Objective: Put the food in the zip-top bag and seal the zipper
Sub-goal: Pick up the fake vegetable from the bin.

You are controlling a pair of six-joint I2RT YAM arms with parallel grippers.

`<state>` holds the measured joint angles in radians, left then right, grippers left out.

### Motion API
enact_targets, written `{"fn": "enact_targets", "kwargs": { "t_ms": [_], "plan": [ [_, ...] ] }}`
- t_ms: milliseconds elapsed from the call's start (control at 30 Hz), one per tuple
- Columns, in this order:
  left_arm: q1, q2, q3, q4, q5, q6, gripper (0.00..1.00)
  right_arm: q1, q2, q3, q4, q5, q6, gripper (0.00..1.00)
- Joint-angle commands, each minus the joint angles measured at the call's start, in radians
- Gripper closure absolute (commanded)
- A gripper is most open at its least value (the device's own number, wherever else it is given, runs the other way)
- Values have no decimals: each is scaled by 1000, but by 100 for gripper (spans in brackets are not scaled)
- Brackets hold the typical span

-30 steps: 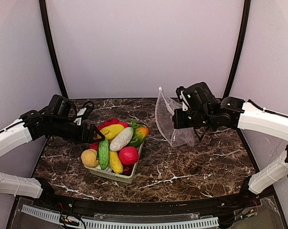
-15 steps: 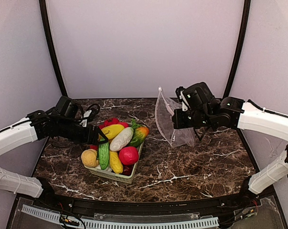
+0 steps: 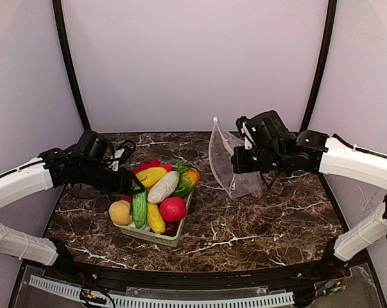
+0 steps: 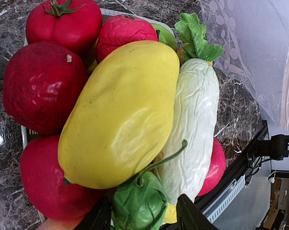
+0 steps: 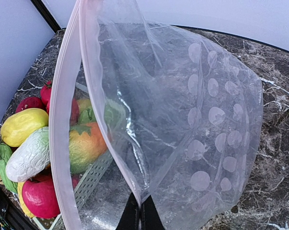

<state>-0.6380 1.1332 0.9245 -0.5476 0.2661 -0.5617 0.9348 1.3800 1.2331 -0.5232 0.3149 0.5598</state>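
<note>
Here, right gripper (image 5: 139, 212) closed on zip-top bag (image 5: 182, 120); left gripper (image 4: 144, 212) half-open astride green vegetable (image 4: 134, 199) (contact cropped).

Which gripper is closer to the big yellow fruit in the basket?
Left. The left gripper is right beside the yellow fruit; the right gripper is across the table, pinching the zip-top bag.

I've got the basket (image 3: 151, 236) sitting left of the table's (image 3: 264, 224) middle, with the food (image 3: 158, 192) heaped in it. My left pincer (image 4: 143, 215) is in at the heap's left side, and one piece lies between its fingers (image 4: 100, 218). Right of the basket, nearer the far edge, the zip-top bag (image 3: 225, 163) stands on edge. Its zipper (image 5: 58, 124) side faces the basket, and my right pincer (image 5: 139, 213) is on the bag's right side.
</note>
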Motion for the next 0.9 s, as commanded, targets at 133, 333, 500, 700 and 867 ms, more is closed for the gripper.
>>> {"fn": "enact_targets", "kwargs": {
  "t_ms": [133,333,500,700,867],
  "plan": [
    [-5,2,-26,-9,-22,-4,56,-8,-18,0,23,7,6,100],
    [-4,-4,-29,-7,-18,-9,61,-7,-18,-5,23,7,10,100],
    [-5,-7,-35,-4,-13,-12,63,-7,-18,-9,23,7,13,100],
    [-5,-21,-36,-3,-9,-18,68,-7,-23,-13,24,10,13,100],
    [-5,-44,-36,-2,8,-22,69,-7,-24,-17,26,10,15,100]
  ]
}}
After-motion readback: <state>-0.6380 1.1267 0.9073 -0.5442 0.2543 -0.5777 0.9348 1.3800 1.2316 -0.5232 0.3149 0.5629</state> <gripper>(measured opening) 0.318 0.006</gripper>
